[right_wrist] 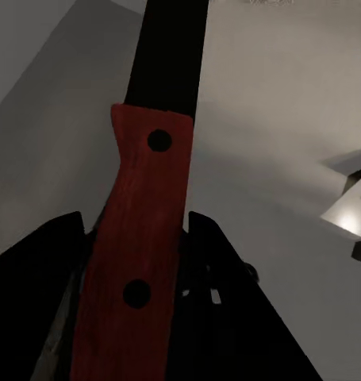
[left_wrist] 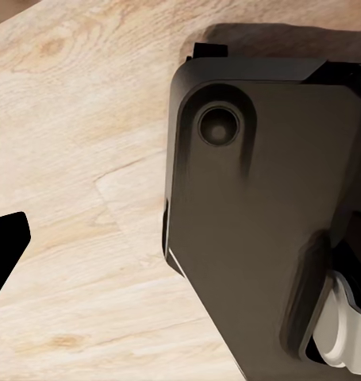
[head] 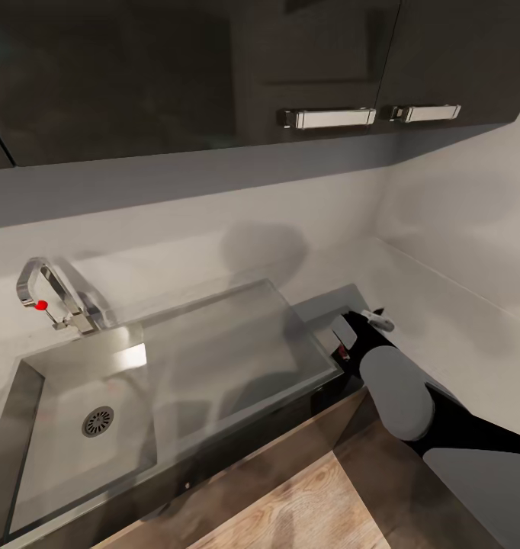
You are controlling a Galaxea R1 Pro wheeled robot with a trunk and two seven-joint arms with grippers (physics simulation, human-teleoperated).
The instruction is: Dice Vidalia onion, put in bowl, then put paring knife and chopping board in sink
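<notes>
The sink (head: 31,396) lies at the left of the head view; its basin shows a round drain (head: 97,421) and nothing else inside. A chrome faucet (head: 54,293) with a red dot stands behind it, and the flat drainboard (head: 237,343) stretches to the right. My right gripper (head: 344,343) hovers at the drainboard's right end, over the grey countertop (head: 325,303). In the right wrist view this gripper (right_wrist: 136,317) is shut on the paring knife (right_wrist: 144,206), red handle between the black fingers (right_wrist: 220,302), dark blade pointing away. Onion, chopping board and bowl are out of view.
Dark wall cabinets with two metal handles (head: 329,117) hang above the white backsplash. A white side wall closes the counter at the right. The left wrist view looks down at wood floor (left_wrist: 77,143) and my dark base (left_wrist: 259,206), with one black fingertip (left_wrist: 5,246) at the edge.
</notes>
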